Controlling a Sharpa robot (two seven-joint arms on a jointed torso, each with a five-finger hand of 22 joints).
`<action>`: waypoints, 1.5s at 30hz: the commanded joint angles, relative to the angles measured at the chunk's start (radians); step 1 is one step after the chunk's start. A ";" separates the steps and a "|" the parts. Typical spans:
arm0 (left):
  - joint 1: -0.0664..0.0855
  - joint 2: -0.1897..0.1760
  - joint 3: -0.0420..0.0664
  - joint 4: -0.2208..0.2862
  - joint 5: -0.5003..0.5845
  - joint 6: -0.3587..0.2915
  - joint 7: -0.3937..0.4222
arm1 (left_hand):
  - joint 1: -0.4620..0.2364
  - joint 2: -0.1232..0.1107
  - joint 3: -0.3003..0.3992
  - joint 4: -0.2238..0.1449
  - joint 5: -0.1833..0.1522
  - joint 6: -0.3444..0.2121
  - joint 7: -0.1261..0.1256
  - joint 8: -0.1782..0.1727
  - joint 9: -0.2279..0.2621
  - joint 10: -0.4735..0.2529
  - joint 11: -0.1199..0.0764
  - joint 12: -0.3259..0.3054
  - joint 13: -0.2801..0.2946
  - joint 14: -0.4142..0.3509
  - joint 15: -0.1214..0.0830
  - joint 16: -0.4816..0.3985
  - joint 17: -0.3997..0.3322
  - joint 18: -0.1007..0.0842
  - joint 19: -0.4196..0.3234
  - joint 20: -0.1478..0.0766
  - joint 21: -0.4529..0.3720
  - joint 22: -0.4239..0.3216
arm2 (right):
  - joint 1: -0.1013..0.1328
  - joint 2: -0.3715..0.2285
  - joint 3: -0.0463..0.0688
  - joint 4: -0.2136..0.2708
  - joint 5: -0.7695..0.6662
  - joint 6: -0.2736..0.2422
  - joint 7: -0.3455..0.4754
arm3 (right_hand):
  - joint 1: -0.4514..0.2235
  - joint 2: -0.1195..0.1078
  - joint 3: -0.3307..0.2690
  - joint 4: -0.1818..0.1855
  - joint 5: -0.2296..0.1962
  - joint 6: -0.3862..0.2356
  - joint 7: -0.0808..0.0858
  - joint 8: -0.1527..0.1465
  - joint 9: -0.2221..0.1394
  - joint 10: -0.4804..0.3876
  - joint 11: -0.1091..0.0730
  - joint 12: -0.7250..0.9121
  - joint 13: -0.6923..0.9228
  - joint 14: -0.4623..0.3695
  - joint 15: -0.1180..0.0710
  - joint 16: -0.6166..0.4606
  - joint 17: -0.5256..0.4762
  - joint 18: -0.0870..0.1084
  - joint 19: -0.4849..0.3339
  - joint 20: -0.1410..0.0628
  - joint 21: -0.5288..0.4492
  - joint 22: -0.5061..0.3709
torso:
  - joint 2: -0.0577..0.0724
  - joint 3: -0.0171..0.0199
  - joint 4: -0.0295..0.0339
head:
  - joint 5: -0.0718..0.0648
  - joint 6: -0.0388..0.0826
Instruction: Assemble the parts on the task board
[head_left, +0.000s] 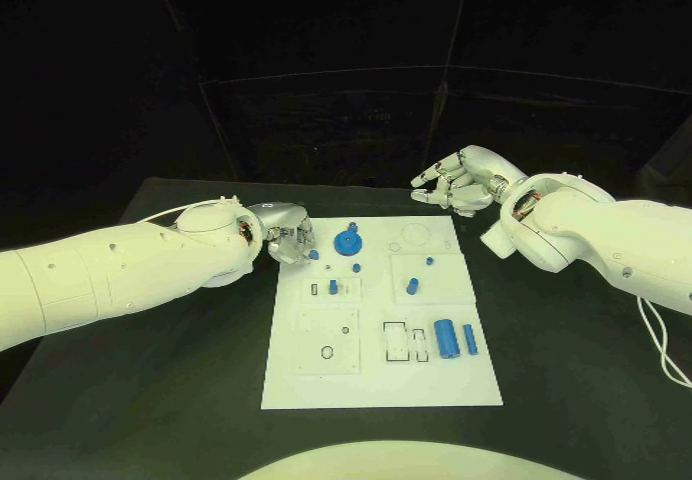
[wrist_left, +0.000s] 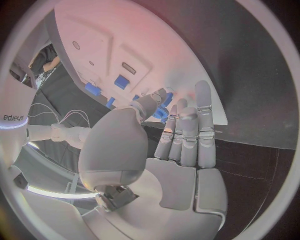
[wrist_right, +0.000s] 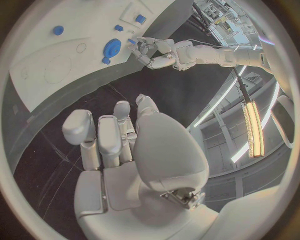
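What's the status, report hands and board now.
Left hand at task board edge, fingers on a small blue part. Right hand hovering beyond board, holding nothing. Nothing obstructing.

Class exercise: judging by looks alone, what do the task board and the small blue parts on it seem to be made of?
Task board: probably matt white plastic, a flat, even sheet with outlined recesses and no glare. Blue parts: likely smooth moulded or printed plastic, uniform colour with a slight sheen. Neither can be confirmed by sight.

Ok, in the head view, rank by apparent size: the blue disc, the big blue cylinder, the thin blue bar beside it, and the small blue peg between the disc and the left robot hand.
1. cylinder
2. disc, close behind
3. bar
4. peg
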 joint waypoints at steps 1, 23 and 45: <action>0.001 0.003 0.001 0.001 0.012 -0.010 0.033 | 0.031 -0.001 -0.005 -0.018 -0.001 0.008 0.001 0.004 0.001 -0.030 0.000 -0.010 -0.006 -0.073 0.004 -0.095 -0.085 0.009 -0.022 0.003 -0.013 -0.004 | 0.002 0.000 0.000 0.002 -0.002 0.005 0.005 | -0.010 0.003 0.001 0.006 0.005 -0.005 -0.001 0.006 -0.001 -0.009 0.001 -0.001 -0.001 0.015 -0.004 -0.004 -0.001 0.015 -0.007 0.002 -0.005 -0.001 | 0.000 -0.0001 0.0000 | 0.000 0.000; 0.001 0.037 0.001 -0.031 0.012 -0.007 0.074 | 0.143 0.049 -0.087 -0.061 0.000 0.053 -0.013 0.021 0.003 -0.123 0.022 0.032 0.009 -0.167 0.022 -0.082 -0.097 0.003 -0.114 0.011 0.047 0.077 | 0.002 0.003 0.000 0.000 -0.002 0.007 0.005 | -0.009 0.002 0.001 0.007 0.006 -0.007 -0.001 0.006 -0.001 -0.008 0.001 0.004 0.003 0.016 -0.004 -0.001 0.003 0.015 -0.007 0.002 -0.005 0.000 | 0.000 -0.0006 -0.0006 | 0.000 0.000; 0.001 0.052 0.001 -0.056 0.018 0.032 0.073 | 0.168 0.071 -0.113 -0.079 0.000 0.107 -0.017 0.035 0.003 -0.155 0.025 0.063 0.014 -0.188 0.025 -0.033 -0.084 0.008 -0.167 0.018 0.111 0.147 | 0.002 0.006 0.000 -0.002 -0.002 0.010 0.005 | -0.009 0.002 0.001 0.007 0.006 -0.007 -0.001 0.006 -0.001 -0.008 0.001 0.004 0.003 0.016 -0.004 -0.001 0.003 0.015 -0.007 0.002 -0.005 0.000 | 0.000 -0.0006 0.0000 | -0.001 -0.003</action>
